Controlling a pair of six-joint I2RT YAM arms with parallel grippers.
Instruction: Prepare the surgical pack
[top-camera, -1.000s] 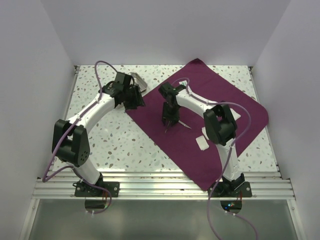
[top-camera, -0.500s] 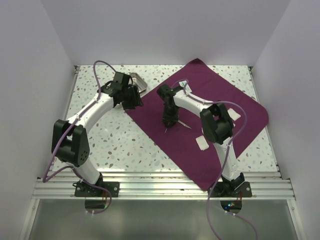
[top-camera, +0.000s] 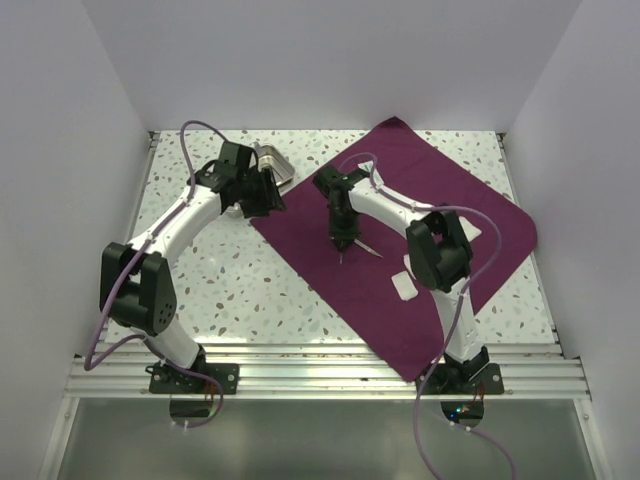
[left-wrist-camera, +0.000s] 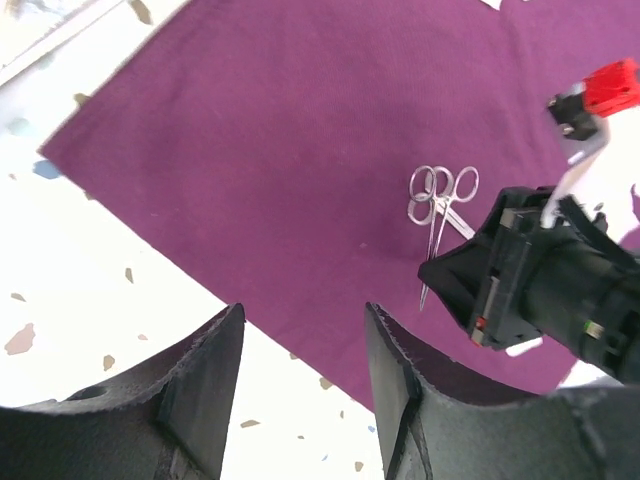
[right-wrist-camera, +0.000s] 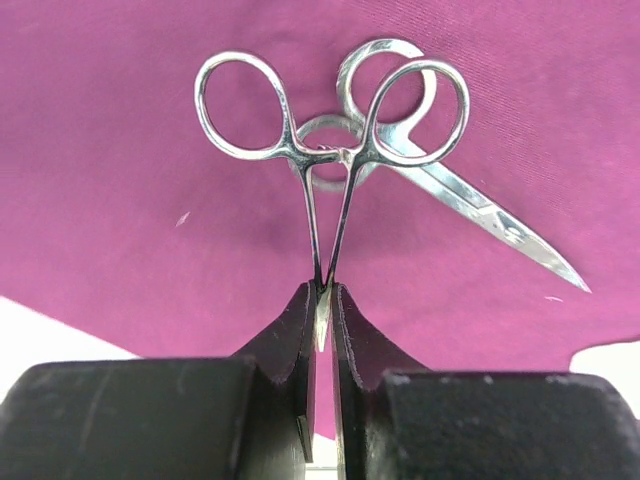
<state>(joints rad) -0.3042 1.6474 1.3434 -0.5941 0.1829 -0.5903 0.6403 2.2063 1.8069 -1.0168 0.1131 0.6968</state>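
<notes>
A plum-purple cloth (top-camera: 440, 200) lies spread over the right half of the table. At its middle, my right gripper (top-camera: 343, 238) points down and is shut on the shanks of silver forceps (right-wrist-camera: 330, 150), whose ring handles point away from the wrist camera. Silver scissors (right-wrist-camera: 480, 215) lie on the cloth (right-wrist-camera: 120, 200) just behind them, their rings overlapping the forceps' rings. My left gripper (left-wrist-camera: 303, 315) hangs open and empty over the cloth's left edge (left-wrist-camera: 200, 270). A steel tray (top-camera: 278, 165) sits on the table behind the left gripper (top-camera: 268, 198), partly hidden by it.
A white gauze pad (top-camera: 404, 287) lies on the cloth near the right arm, and another white piece (top-camera: 470, 230) shows beside its elbow. The speckled tabletop (top-camera: 230, 280) stretches left of the cloth. White walls close in three sides.
My right gripper has gone from open to shut on the forceps. The left arm has drifted slightly back and left, staying open.
</notes>
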